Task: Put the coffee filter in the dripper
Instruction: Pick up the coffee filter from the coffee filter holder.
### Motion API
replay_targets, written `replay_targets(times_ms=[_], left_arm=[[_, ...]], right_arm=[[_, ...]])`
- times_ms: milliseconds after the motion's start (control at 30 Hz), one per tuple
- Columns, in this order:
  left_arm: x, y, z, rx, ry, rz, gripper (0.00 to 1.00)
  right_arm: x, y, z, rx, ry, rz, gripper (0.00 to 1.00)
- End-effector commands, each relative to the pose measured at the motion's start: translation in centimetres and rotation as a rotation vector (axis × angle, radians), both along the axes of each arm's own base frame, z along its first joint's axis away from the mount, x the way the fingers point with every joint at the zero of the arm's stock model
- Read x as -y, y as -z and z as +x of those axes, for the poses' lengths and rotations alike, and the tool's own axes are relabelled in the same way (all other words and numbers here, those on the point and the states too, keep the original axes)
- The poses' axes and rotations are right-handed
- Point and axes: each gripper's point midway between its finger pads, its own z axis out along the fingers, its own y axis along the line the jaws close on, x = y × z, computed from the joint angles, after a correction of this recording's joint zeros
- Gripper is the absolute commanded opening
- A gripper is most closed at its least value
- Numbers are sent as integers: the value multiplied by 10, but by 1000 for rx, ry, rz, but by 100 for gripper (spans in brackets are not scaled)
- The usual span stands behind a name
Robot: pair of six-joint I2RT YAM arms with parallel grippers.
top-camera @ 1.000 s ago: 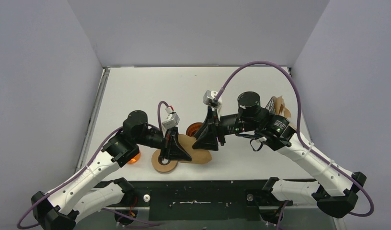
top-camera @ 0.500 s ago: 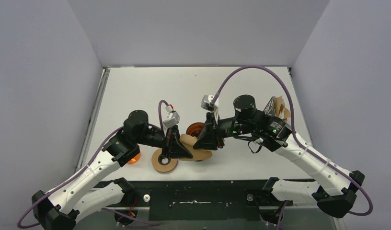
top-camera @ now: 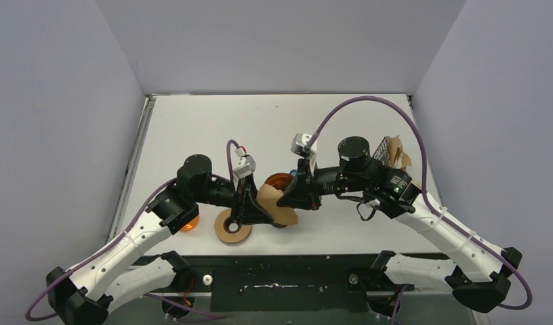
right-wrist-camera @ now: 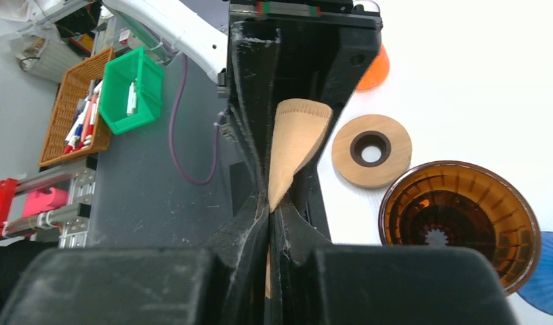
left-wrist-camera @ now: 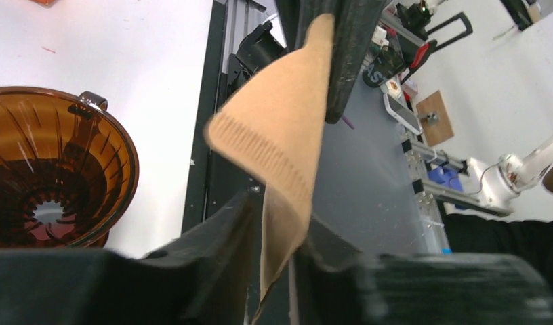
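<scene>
The brown paper coffee filter [top-camera: 277, 203] is held edge-up between both grippers, just in front of the amber glass dripper [top-camera: 277, 181]. My right gripper [right-wrist-camera: 269, 206] is shut on the coffee filter's narrow end [right-wrist-camera: 297, 135], jaws pressed flat on the paper. My left gripper [left-wrist-camera: 284, 217] has its jaws slightly apart, and the filter [left-wrist-camera: 280, 135] stands loosely in the gap. The dripper [left-wrist-camera: 53, 169] sits upright and shows nothing inside; in the right wrist view the dripper [right-wrist-camera: 460, 217] lies to the right of the fingers.
A wooden ring [top-camera: 232, 227] lies on the table near the front, left of the filter. An orange object [top-camera: 189, 223] sits beneath the left arm. More brown filters [top-camera: 396, 150] are at the back right. A blue disc [right-wrist-camera: 545, 271] is beside the dripper.
My right gripper has closed on the filter. My left jaws have eased apart. The filter is still between the two grippers.
</scene>
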Motion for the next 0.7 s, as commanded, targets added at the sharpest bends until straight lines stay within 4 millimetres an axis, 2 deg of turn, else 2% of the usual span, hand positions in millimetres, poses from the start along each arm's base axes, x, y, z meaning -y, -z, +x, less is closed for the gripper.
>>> replay_targets(times_ms=[0,133,267,433,667], left_arm=[[-1,-22,5,63,-39,-26,34],[-9,-19,20,111,-153,35,56],[-22,-24,41,172,-315,93,67],[-42,-32,66,211,-511,139,73],[-62,-46,83,183,-700,133,77]], right_arm=[[6,-20,5,119,38,45,0],[11,-18,17,199,81,1,0],[16,-14,32,316,121,-59,0],[17,-28,46,491,157,-78,0],[17,-37,66,814,185,-126,0]])
